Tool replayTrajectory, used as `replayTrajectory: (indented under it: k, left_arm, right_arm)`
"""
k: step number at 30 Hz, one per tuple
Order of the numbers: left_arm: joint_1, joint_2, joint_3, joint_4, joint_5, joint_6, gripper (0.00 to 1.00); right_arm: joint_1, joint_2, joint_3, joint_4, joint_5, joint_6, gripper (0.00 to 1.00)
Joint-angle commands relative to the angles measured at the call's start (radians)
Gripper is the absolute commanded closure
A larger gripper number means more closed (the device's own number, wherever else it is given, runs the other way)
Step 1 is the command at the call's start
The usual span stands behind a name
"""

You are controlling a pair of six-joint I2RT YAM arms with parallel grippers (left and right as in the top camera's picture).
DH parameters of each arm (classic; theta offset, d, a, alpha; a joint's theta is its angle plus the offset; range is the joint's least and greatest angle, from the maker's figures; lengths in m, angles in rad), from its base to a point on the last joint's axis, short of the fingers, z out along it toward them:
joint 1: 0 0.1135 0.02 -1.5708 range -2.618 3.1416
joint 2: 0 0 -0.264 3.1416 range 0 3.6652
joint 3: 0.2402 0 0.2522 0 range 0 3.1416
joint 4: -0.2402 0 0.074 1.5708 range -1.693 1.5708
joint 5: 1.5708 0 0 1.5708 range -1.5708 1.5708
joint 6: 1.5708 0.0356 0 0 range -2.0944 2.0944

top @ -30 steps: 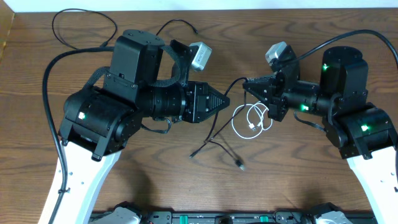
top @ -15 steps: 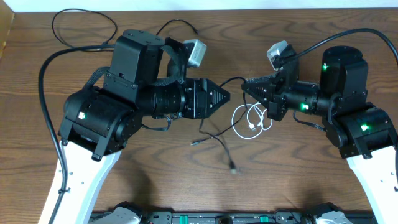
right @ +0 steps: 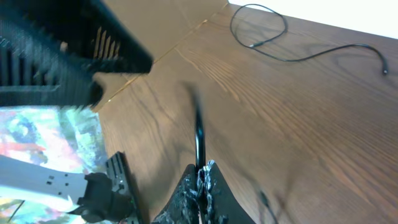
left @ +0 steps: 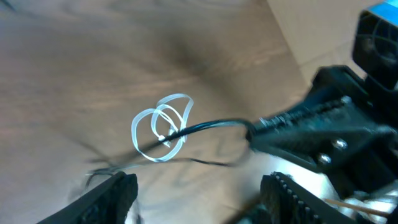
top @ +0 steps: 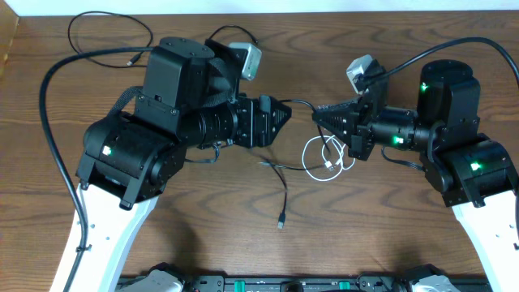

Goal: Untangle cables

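Compared with one second ago, the left tool has moved back and a little up, away from the middle of the tabletop, and its fingers have parted. In the left wrist view they stand wide, with nothing between them. The loose plug end of a black cable now hangs lower and more to the left than before, in the air above the wood. The right tool has almost not changed place.

The right tool is closed on this black cable. In its own wrist view the cable rises straight out from between the pinched fingertips. From there it runs toward the left arm and passes over the white cable, which lies in a small coil on the tabletop just below the right tool. I cannot tell whether the black one goes through the white loops or only above them. Another black cable lies alone at the far left corner, well apart.

Judging from this, the risk is in the crossing. If the right tool pulls while the black cable is threaded through the coil, the white loops may be dragged along and drawn tighter. The grip is on a thin cable, so a hard pull could also make it slip out. When the left tool comes down again, its wide fingers could catch both cables together.
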Motion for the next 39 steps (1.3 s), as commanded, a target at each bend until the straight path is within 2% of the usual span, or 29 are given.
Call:
replayTrajectory:
  k: [1, 7, 12, 21, 28, 29, 30, 31, 39]
  left_arm:
    - [-0.002, -0.001, 0.008, 0.023, -0.074, 0.035, 0.29]
    - [-0.002, 0.002, 0.008, 0.026, -0.074, 0.161, 0.28]
    - [-0.002, 0.019, 0.008, 0.028, -0.074, 0.148, 0.28]
    - [-0.002, 0.070, 0.008, 0.031, -0.074, -0.255, 0.28]
    - [-0.002, 0.070, 0.008, 0.035, -0.074, -0.419, 0.28]
    - [-0.002, 0.070, 0.008, 0.035, -0.074, -0.446, 0.23]
    - [-0.002, 0.070, 0.008, 0.035, -0.074, -0.474, 0.09]
    - [-0.002, 0.070, 0.008, 0.035, -0.074, -0.503, 0.05]
    - [-0.002, 0.070, 0.008, 0.034, -0.036, -0.780, 0.05]
  right_arm:
    - [0.006, 0.002, 0.012, 0.004, -0.047, 0.000, 0.99]
    - [0.006, 0.002, 0.012, 0.004, -0.055, 0.000, 0.99]
    - [0.006, 0.002, 0.012, 0.014, -0.093, 0.001, 0.99]
    - [0.006, 0.002, 0.012, 0.034, -0.133, 0.001, 0.99]
    - [0.006, 0.002, 0.012, 0.036, -0.131, 0.001, 0.99]
    - [0.006, 0.002, 0.012, 0.039, -0.132, 0.001, 0.99]
    - [0.006, 0.002, 0.012, 0.042, -0.132, 0.001, 0.99]
    - [0.006, 0.002, 0.012, 0.045, -0.132, 0.002, 0.99]
    - [0.007, 0.002, 0.012, 0.053, -0.132, 0.011, 0.99]
